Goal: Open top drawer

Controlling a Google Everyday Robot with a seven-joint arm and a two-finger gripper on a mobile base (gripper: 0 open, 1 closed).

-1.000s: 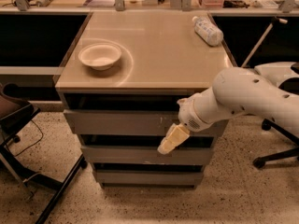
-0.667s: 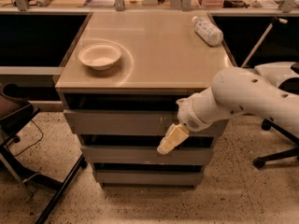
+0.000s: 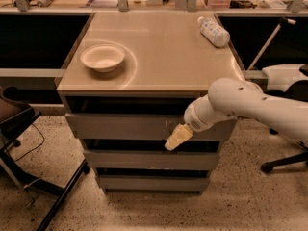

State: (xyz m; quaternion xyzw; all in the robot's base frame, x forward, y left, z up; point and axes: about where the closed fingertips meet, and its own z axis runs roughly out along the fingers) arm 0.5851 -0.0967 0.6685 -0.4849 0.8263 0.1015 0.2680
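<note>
The top drawer [image 3: 125,127] is a flat grey handleless front, the widest of three grey fronts, just under the beige cabinet top [image 3: 163,52]. A dark gap shows above it. My gripper [image 3: 175,138] with cream-coloured fingers hangs from the white arm [image 3: 240,105] in front of the drawer's right part, its tip at the drawer's lower edge over the dark gap below. The arm comes in from the right and hides the drawer's right end.
A white bowl [image 3: 102,57] sits on the cabinet top at the left; a plastic bottle [image 3: 214,31] lies at the back right. Two narrower grey drawer fronts [image 3: 149,160] lie below. A chair [image 3: 19,124] stands at the left, another chair base [image 3: 284,162] at the right.
</note>
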